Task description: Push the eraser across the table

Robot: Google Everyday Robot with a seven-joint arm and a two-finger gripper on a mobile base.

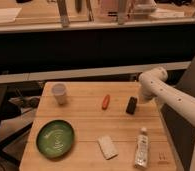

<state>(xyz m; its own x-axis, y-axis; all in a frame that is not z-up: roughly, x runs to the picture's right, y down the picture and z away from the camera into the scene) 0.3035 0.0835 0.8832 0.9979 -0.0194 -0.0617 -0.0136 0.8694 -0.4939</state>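
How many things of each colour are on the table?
Black: 1, the eraser
Orange: 1, the carrot-like piece
Green: 1, the plate
White or pale: 3, the cup, the flat block, the tube
Total: 6 on the table
The gripper, just right of the eraser, is not counted.

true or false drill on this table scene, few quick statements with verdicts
1. The eraser lies just right of the orange piece in the picture. True.
2. The cup stands on the green plate. False: it stands on the table, behind the plate.
3. The tool is close beside the eraser's right side. True.
4. The white tube lies next to the cup. False: it lies near the table's front right corner.
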